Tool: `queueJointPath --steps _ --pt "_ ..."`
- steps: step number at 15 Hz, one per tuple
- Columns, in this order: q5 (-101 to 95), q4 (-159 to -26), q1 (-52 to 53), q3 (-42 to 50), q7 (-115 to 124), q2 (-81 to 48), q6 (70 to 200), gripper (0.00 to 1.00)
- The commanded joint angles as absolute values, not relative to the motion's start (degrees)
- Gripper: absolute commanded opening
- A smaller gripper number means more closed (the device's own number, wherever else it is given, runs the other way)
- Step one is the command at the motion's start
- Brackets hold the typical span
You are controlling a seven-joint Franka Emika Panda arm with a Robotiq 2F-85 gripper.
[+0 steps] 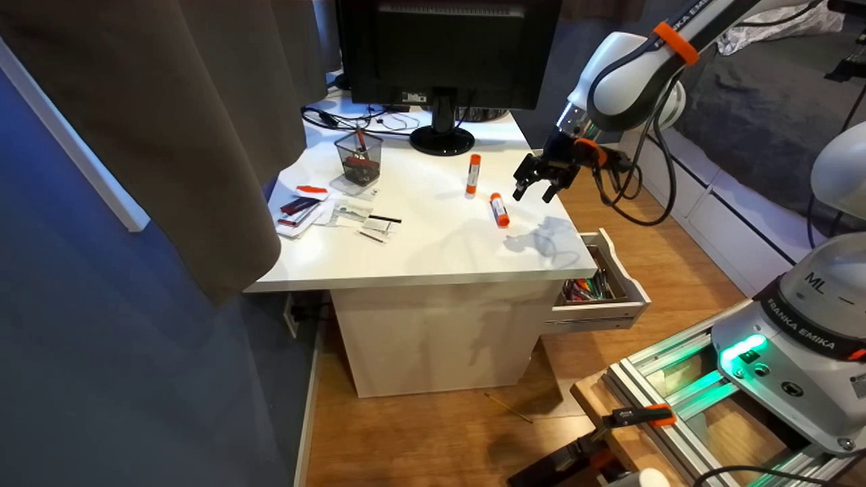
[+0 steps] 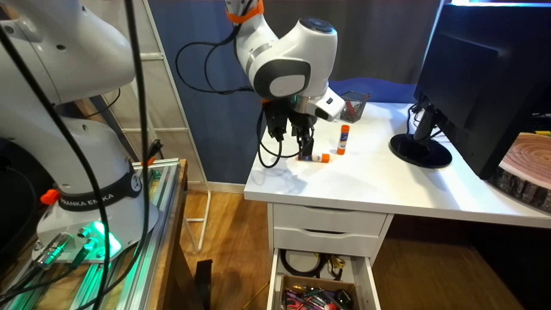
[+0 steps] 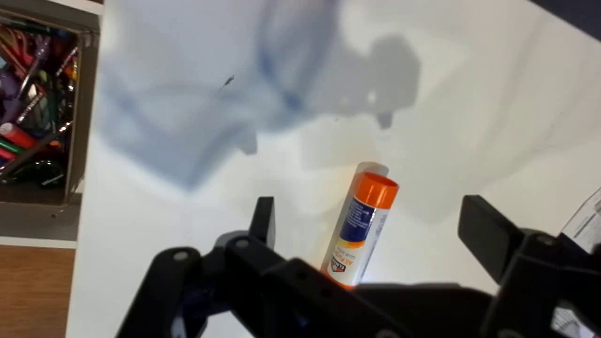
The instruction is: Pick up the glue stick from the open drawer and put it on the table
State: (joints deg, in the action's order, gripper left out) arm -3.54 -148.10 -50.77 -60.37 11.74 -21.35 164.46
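Observation:
An orange-capped white glue stick lies on its side on the white table, shown in both exterior views and in the wrist view. A near-identical glue stick stands upright beside it, also in an exterior view. My gripper is open and empty above the table. In the wrist view its fingers appear on either side of the lying stick, apart from it. The open drawer holds a box of pens and clutter; it also shows in an exterior view.
A monitor stands at the table's back. A mesh pen holder, papers and cables lie around it. A wood slice sits beside the monitor. A brown curtain hangs by the table.

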Motion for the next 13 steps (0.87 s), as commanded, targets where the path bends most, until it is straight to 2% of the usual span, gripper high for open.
queueJointPath --steps 1,8,9,10,13 --pt "-0.8 -149.8 -64.2 -74.8 7.8 -12.0 156.5 1.0" --pt "-6.6 -150.2 -85.6 -98.0 10.4 -4.0 162.6 1.0" --pt "-9.2 -150.7 -87.5 -99.5 7.2 -8.1 164.8 1.0" --pt "-5.8 -149.4 -83.7 -96.0 8.8 -7.3 161.2 1.0" --pt "-7.7 -150.0 -86.2 -98.6 7.9 -7.5 163.5 1.0"
